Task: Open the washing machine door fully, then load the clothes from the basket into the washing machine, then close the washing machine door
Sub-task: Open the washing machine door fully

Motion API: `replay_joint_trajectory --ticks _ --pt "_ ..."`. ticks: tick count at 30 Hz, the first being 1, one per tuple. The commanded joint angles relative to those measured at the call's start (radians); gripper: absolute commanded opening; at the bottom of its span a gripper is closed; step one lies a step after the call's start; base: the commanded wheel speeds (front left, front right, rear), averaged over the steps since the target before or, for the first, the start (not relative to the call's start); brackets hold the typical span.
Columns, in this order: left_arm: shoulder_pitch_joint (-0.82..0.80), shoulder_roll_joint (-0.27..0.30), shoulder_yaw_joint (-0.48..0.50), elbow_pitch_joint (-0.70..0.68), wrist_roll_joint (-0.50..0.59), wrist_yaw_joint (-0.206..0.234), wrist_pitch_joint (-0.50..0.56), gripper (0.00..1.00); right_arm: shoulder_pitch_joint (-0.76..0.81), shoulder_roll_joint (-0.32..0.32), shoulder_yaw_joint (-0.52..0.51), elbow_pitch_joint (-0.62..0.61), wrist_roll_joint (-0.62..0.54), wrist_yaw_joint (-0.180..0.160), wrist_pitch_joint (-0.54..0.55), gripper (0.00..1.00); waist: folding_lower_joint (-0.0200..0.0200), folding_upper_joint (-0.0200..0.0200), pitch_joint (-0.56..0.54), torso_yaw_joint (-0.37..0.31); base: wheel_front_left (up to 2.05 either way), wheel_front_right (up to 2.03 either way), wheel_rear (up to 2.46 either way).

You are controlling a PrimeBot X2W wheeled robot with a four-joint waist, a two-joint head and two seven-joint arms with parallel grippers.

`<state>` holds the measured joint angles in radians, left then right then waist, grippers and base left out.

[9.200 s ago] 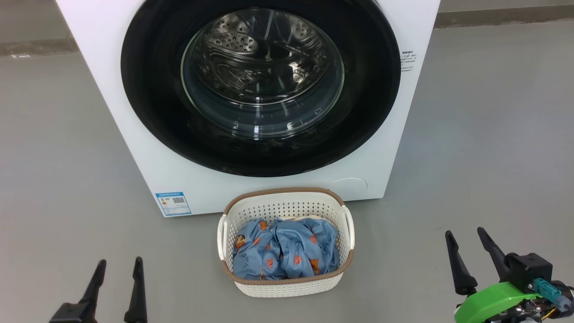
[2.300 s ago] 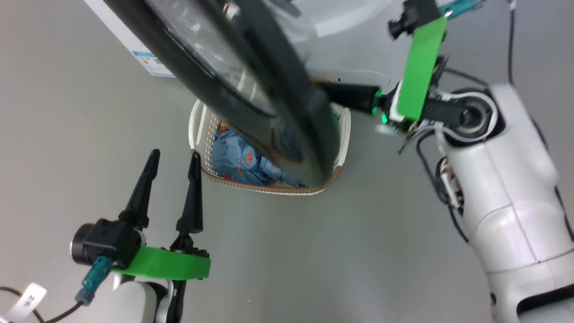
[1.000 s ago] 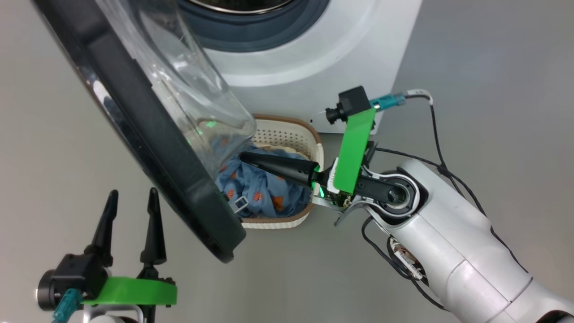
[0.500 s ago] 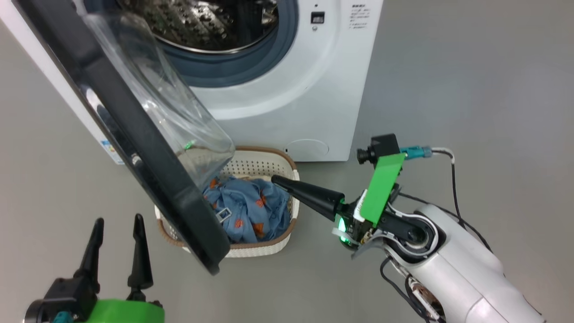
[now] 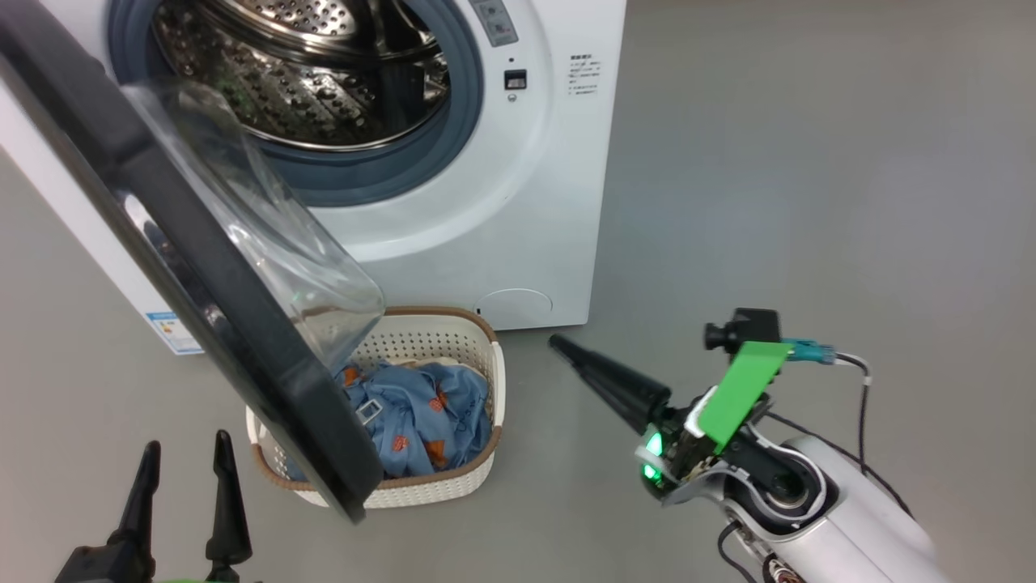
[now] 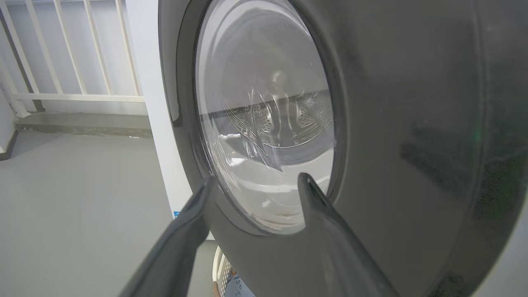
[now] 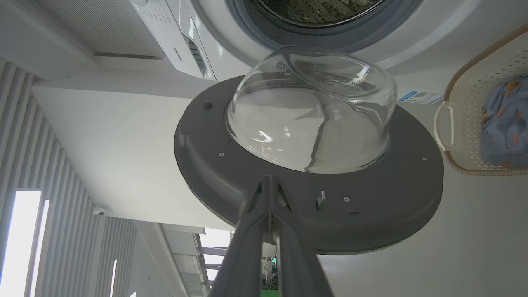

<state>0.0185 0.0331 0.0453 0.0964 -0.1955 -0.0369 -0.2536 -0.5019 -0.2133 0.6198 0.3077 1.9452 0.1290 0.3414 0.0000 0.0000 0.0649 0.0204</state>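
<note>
The washing machine (image 5: 518, 202) stands with its steel drum (image 5: 307, 81) exposed. The washing machine door (image 5: 202, 300) hangs part-way open, seen edge-on, its glass bowl (image 5: 267, 243) over the basket (image 5: 437, 478). Blue patterned clothes (image 5: 421, 409) lie in the basket. My right gripper (image 5: 560, 346) is shut on nothing, to the right of the basket and pointing toward it. Its wrist view faces the door's inner side (image 7: 371, 198) and bowl (image 7: 309, 111), tips (image 7: 268, 179) together. My left gripper (image 5: 184, 447) is open at the lower left, facing the door's outer face (image 6: 412, 123).
Grey floor lies all around, with open room to the right of the machine. A blue label (image 5: 170, 332) and a round cap (image 5: 514, 308) mark the machine's lower front. A white railing (image 6: 74, 62) stands behind on the left. A cable (image 5: 858, 405) trails from my right wrist.
The head camera has shifted. My shut right gripper has drawn back from above the clothes to the floor right of the basket. The door stays part-way open; the left gripper stays open.
</note>
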Motion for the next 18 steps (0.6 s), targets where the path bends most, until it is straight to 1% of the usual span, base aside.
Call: replay_joint_trajectory --ticks 1,5,14,15,18 --pt "-0.010 0.017 0.037 -0.028 0.002 -0.001 -0.008 1.00 0.011 0.003 -0.013 -0.036 -0.001 0.002 -0.029 1.00 0.0000 0.0000 -0.007 -0.012 0.00 0.00 0.00" --pt "-0.003 0.017 0.043 -0.025 -0.002 -0.001 -0.008 1.00 0.019 -0.016 -0.047 -0.048 -0.056 0.002 -0.132 1.00 0.0000 0.0000 -0.015 -0.024 0.00 0.00 0.00" --pt "0.014 0.017 0.048 -0.029 -0.006 0.005 -0.008 1.00 0.040 -0.079 -0.059 -0.033 -0.320 0.002 -0.423 1.00 0.0000 0.0000 -0.038 -0.041 0.00 0.00 0.00" --pt "0.014 0.017 0.048 -0.029 -0.006 0.005 -0.008 1.00 0.040 -0.079 -0.059 -0.033 -0.320 0.002 -0.423 1.00 0.0000 0.0000 -0.038 -0.041 0.00 0.00 0.00" --pt "0.020 0.017 0.052 -0.032 -0.008 0.006 -0.008 1.00 0.052 -0.098 -0.054 -0.017 -0.402 0.002 -0.498 1.00 0.0000 0.0000 -0.043 -0.046 0.00 0.00 0.00"
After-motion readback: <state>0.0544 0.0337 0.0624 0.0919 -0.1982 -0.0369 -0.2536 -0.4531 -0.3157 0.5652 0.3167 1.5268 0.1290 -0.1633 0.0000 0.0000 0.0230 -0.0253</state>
